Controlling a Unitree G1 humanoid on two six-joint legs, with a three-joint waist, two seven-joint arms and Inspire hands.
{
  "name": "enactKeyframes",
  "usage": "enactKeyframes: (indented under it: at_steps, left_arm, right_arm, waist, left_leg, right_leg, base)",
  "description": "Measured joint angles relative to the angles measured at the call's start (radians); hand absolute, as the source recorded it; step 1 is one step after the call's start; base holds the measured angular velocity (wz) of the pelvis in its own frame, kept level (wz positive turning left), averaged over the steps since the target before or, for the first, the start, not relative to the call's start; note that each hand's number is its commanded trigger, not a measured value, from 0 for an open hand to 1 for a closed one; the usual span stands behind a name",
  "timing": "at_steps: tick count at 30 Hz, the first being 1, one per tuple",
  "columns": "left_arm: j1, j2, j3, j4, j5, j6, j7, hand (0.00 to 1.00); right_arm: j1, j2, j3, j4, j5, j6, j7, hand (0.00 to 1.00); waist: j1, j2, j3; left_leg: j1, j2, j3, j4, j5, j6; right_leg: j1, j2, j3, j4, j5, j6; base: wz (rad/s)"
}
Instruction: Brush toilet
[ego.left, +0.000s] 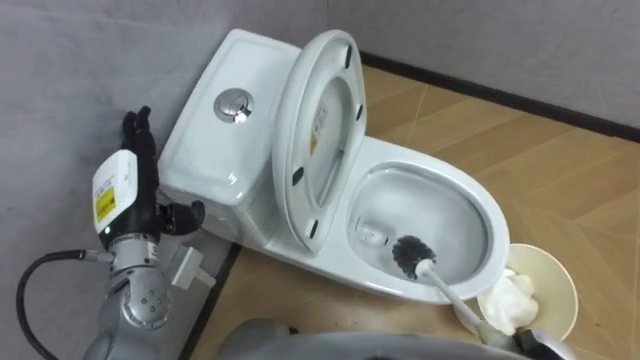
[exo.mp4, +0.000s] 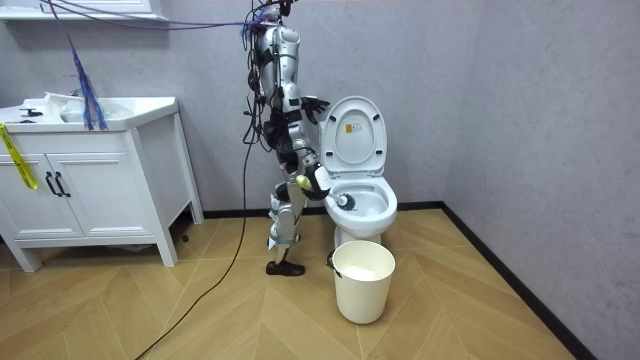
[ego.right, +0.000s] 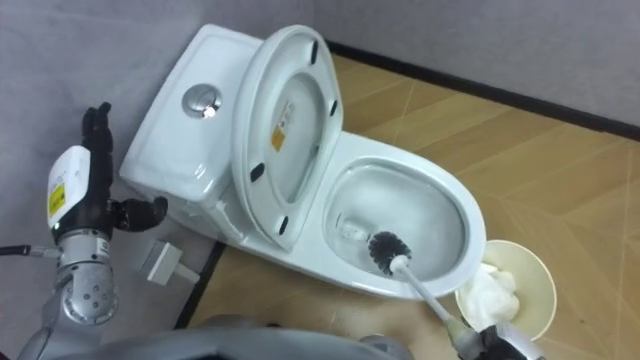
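Brush (ego.right: 383, 250) head inside toilet bowl (ego.right: 420, 165), right hand (ego.right: 488, 346) fingers holding its handle, left hand (ego.left: 135, 190) fingers straight

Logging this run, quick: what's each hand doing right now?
Left hand: open, fingers straight, holding nothing.
Right hand: closed on the toilet brush handle.

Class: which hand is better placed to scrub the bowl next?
Right: the brush runs back to the right hand, head already in the bowl; the left hand is up beside the tank.
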Motion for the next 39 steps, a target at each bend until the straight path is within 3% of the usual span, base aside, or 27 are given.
enactKeyframes:
  at_steps: [10, 17, 20, 28, 30, 34, 36, 39]
  left_arm:
    - [0.005, 0.0, 0.0, 0.008, 0.021, -0.033, 0.052, 0.0]
    - [0.004, 0.004, -0.016, 0.003, 0.056, -0.037, 0.081, 0.0]
    - [0.004, 0.037, -0.049, -0.02, 0.069, -0.038, 0.08, 0.0]
    - [-0.048, 0.041, -0.159, 0.041, 0.047, -0.046, 0.046, 0.0]
    - [-0.071, 0.043, -0.171, 0.084, 0.042, -0.075, 0.045, 0.0]
    - [-0.124, 0.064, -0.227, 0.176, 0.026, -0.082, 0.031, 0.0]
    - [-0.196, 0.063, -0.267, 0.256, 0.023, -0.083, 0.025, 0.0]
    - [-0.25, 0.063, -0.272, 0.268, 0.01, -0.105, 0.039, 0.0]
  right_arm:
    - [-0.061, -0.007, 0.0, 0.018, -0.019, 0.0, 0.01, 1.0]
    - [-0.098, -0.008, 0.001, 0.023, -0.025, -0.002, -0.015, 1.0]
    - [-0.114, -0.011, 0.004, 0.024, -0.041, -0.001, -0.013, 1.0]
    - [-0.193, -0.015, 0.045, 0.051, -0.057, -0.005, -0.005, 1.0]
    - [-0.232, -0.024, 0.056, 0.05, -0.104, -0.002, -0.005, 1.0]
    - [-0.319, -0.055, 0.076, 0.055, -0.141, -0.016, -0.01, 1.0]
    - [-0.37, -0.066, 0.094, 0.064, -0.141, -0.034, -0.027, 1.0]
    - [-0.406, -0.082, 0.124, 0.064, -0.143, -0.034, -0.04, 1.0]
  waist:
    - [0.012, -0.02, 0.0073]
    - [0.018, -0.012, 0.003]
    - [0.021, -0.01, 0.0025]
    - [0.011, -0.001, 0.0083]
    - [0.024, 0.007, 0.0119]
    - [0.025, 0.022, 0.0273]
    - [0.03, 0.027, 0.0351]
    - [0.049, 0.035, 0.0423]
  left_leg:
    - [-0.004, -0.002, -0.004, 0.005, 0.0, -0.001]
    - [-0.012, -0.001, -0.01, 0.007, -0.001, -0.001]
    - [-0.023, -0.001, -0.009, 0.009, -0.001, -0.001]
    - [-0.082, 0.0, -0.01, 0.053, -0.001, -0.001]
    - [-0.125, 0.0, -0.009, 0.073, -0.001, -0.001]
    - [-0.202, -0.006, -0.01, 0.12, -0.002, 0.003]
    - [-0.288, -0.006, -0.009, 0.182, -0.009, 0.013]
    - [-0.364, 0.0, -0.002, 0.223, -0.009, 0.015]
  right_leg:
    - [-0.004, -0.003, 0.0, 0.008, -0.012, 0.0]
    - [-0.009, -0.003, -0.003, -0.001, -0.013, 0.0]
    - [-0.019, -0.003, -0.003, 0.007, -0.013, 0.0]
    - [-0.072, -0.018, -0.01, 0.061, -0.02, -0.001]
    - [-0.126, -0.027, -0.002, 0.104, -0.022, -0.004]
    - [-0.208, -0.05, -0.004, 0.169, -0.036, -0.012]
    - [-0.29, -0.058, 0.001, 0.233, -0.054, -0.017]
    - [-0.367, -0.068, 0.003, 0.283, -0.055, -0.026]
  base:
    - [0.01]
    - [0.0]
    - [0.0]
    - [0.0]
    - [-0.04]
    - [0.06]
    - [0.11]
    - [-0.04]
